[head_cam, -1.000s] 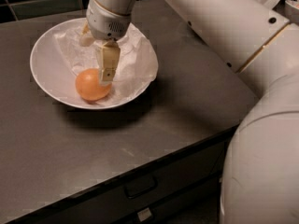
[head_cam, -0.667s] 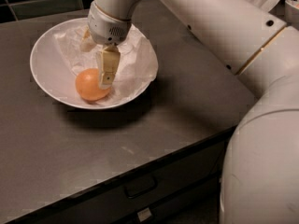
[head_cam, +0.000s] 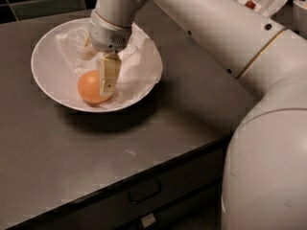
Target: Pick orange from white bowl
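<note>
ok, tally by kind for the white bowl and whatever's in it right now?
white bowl: 1
orange: 1
crumpled white paper: 1
gripper, down in the bowl against the orange: 1
Total: 4

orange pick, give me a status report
Gripper low inside the white bowl, against the orange. Orange resting on the crumpled paper, not yet lifted. Nothing in the way.
</note>
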You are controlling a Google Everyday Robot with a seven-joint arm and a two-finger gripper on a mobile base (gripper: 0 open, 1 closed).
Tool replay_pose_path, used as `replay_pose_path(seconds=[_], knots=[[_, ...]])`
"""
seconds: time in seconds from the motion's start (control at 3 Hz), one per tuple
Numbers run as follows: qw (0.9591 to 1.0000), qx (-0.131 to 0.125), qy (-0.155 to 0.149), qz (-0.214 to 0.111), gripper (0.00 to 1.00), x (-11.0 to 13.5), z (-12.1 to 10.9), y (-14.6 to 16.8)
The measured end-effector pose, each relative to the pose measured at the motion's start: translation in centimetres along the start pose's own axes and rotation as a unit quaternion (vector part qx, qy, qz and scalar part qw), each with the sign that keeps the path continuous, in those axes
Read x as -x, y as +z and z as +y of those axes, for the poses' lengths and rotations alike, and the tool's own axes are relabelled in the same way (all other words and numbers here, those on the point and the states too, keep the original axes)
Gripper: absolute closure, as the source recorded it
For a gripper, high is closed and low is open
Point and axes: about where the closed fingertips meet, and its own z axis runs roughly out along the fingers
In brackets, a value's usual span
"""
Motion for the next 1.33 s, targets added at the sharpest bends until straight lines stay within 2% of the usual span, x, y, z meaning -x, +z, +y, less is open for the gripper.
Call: replay_pose_path(seconds=[0.33,0.67,1.0,1.33], knots=[[0.9999,0.013,0.000,-0.004,0.23,0.0,0.1,1.0],[0.9999,0.013,0.000,-0.004,0.25,0.0,0.1,1.0],[0.9999,0.013,0.000,-0.004,0.33,0.0,0.1,1.0],[0.9997,0.020,0.010,-0.012,0.32,-0.5,0.3,2.0]])
